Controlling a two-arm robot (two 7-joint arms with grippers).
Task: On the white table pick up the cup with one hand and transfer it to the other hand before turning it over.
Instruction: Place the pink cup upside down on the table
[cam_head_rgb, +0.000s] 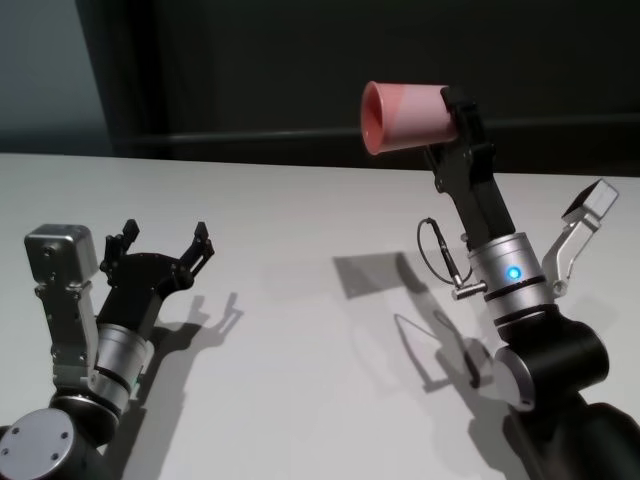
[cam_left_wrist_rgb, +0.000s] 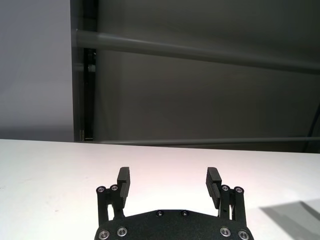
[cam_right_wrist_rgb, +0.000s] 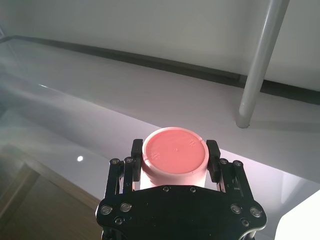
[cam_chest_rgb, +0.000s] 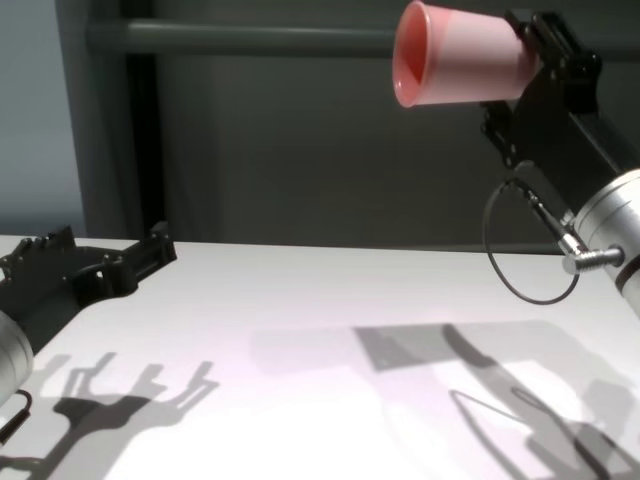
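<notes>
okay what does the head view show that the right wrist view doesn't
Only the head view shows the left gripper, open and empty low over the white table, and the cup held high on its side, mouth toward the robot's left. Only the right wrist view shows the cup's flat base between the pads. Both show the right gripper shut on the cup.

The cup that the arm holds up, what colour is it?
Pink. The cup shows best in the chest view, held in the right gripper.
</notes>
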